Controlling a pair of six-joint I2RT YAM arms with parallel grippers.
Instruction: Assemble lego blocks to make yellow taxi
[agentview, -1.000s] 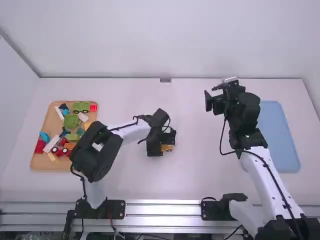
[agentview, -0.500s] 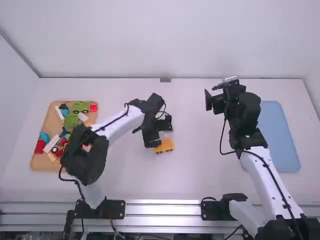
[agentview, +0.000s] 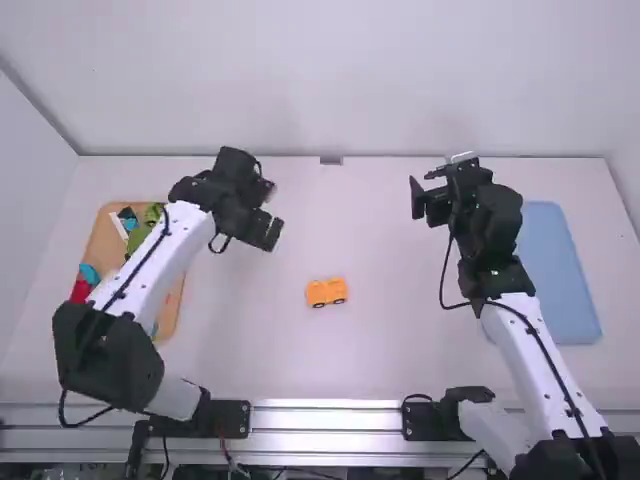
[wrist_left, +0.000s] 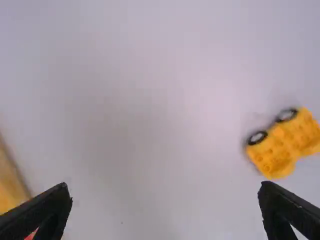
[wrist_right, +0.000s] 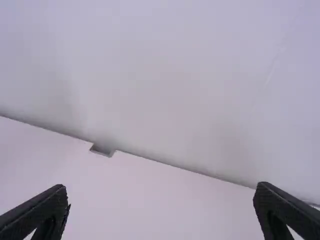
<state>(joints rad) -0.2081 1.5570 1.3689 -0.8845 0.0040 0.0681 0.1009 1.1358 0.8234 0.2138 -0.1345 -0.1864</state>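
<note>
High view: yellow taxi body (agentview: 327, 291) stands wheeled on the desk (agentview: 385, 345), apparently joined; topping it likely remains. Left pincer (wrist_left: 165, 207) and right pincer (wrist_right: 160, 207) are spread wide, empty.

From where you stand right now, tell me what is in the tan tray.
The tan tray shows green pieces, a white piece, a red piece and blue pieces. The left arm crosses above it; whatever that covers, I cannot tell.
</note>
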